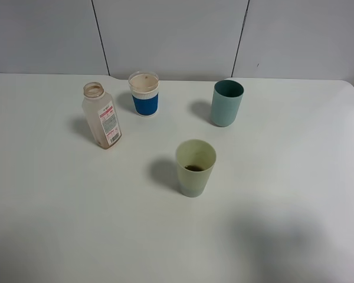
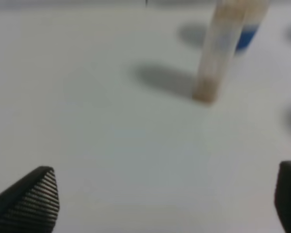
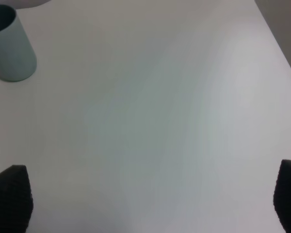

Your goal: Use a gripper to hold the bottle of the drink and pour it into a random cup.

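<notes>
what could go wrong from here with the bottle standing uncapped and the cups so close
The bottle stands open and narrow-based; a sideways nudge from the left gripper, whose fingers are spread wide, could tip it. The blue-sleeved cup stands close behind it and could be bumped. The yellow-green cup already holds brown liquid, and looks light enough to knock over.

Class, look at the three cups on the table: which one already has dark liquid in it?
The pale yellow-green cup nearest the camera: a dark pool shows at its bottom. The teal cup and blue-sleeved white cup show none.
</notes>
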Action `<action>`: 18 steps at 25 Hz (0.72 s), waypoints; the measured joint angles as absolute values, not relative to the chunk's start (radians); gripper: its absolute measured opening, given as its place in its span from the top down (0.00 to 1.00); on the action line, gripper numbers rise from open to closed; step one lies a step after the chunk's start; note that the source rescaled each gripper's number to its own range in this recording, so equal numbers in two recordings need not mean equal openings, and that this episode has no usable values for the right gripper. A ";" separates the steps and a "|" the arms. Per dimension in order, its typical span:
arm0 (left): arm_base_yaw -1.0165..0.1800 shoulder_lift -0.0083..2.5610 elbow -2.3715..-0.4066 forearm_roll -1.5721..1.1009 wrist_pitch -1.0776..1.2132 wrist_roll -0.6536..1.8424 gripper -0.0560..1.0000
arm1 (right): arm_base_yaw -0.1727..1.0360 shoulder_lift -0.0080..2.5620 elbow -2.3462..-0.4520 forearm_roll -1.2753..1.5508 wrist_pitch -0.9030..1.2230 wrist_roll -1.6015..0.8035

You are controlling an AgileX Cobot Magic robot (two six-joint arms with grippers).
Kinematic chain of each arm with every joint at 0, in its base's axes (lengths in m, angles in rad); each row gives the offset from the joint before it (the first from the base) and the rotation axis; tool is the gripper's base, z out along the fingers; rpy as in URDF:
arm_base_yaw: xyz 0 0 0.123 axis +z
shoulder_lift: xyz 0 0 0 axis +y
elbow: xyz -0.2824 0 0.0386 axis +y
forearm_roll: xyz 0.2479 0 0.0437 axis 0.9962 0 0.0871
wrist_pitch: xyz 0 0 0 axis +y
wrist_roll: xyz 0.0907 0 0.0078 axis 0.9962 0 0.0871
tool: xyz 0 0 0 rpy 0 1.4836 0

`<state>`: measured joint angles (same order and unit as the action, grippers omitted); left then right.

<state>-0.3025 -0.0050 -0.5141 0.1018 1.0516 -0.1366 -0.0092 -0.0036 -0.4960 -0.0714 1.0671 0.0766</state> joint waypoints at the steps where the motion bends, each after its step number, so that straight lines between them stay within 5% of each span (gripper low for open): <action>1: -0.303 -0.006 -0.511 0.096 1.054 -0.117 0.18 | -0.009 -0.004 -0.496 -0.071 1.067 0.077; 12: -0.300 -0.006 -0.506 0.076 1.054 -0.069 0.18 | -0.009 -0.004 -0.496 -0.071 1.067 0.077; 18: -0.093 -0.006 -0.506 0.072 1.054 -0.058 0.18 | -0.009 -0.004 -0.496 -0.071 1.067 0.077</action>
<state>-0.0929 -0.0062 -0.5063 0.0717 1.0538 -0.0583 -0.0092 -0.0036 -0.4960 -0.0714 1.0671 0.0766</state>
